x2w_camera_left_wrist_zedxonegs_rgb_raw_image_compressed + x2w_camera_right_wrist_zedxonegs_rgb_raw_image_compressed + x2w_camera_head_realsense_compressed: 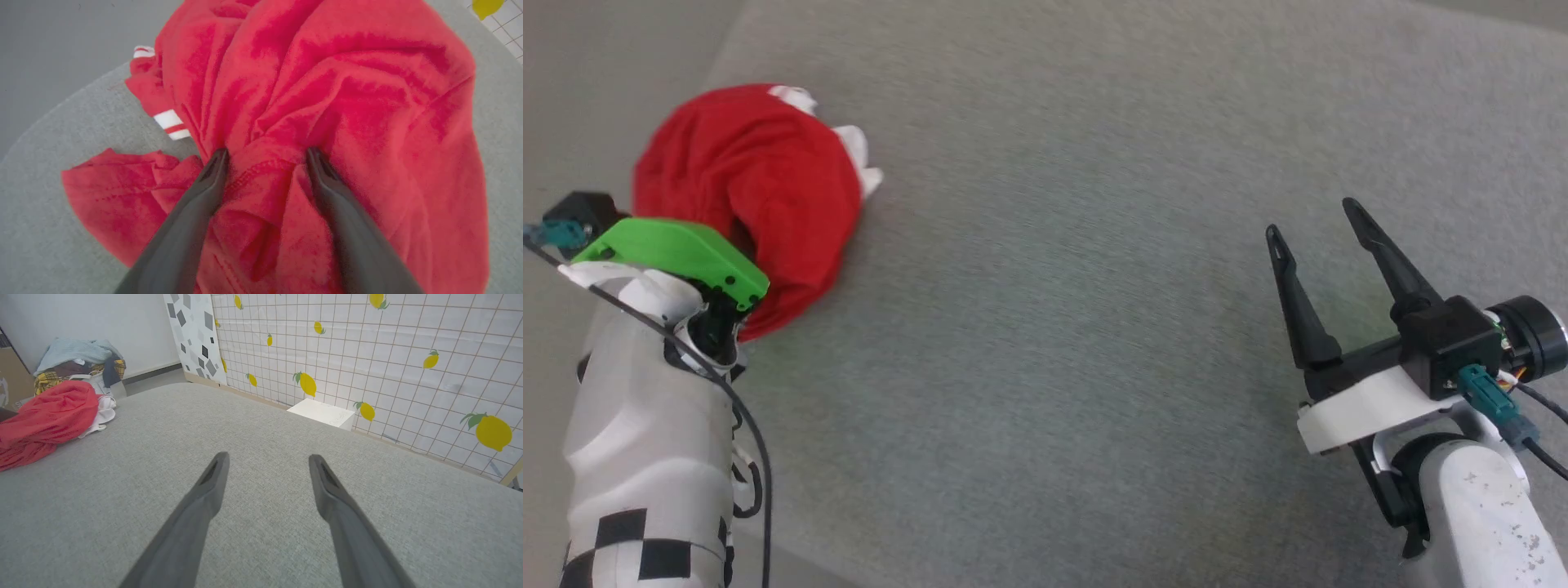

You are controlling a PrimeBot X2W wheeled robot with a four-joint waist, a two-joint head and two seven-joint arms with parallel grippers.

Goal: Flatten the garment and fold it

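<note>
The red garment lies bunched in a heap at the left of the grey padded surface, with bits of white trim at its far side. In the left wrist view the garment is crumpled, a white red-striped trim piece showing at its left. My left gripper is open, its fingers pressed into the cloth with a hemmed fold between them. My right gripper hovers open over bare surface at the right, far from the garment; in its own view the right gripper holds nothing.
A pile of other clothes sits beyond the far left edge of the surface. A white box stands by a tiled wall with lemon prints. The surface's left edge runs close to the garment.
</note>
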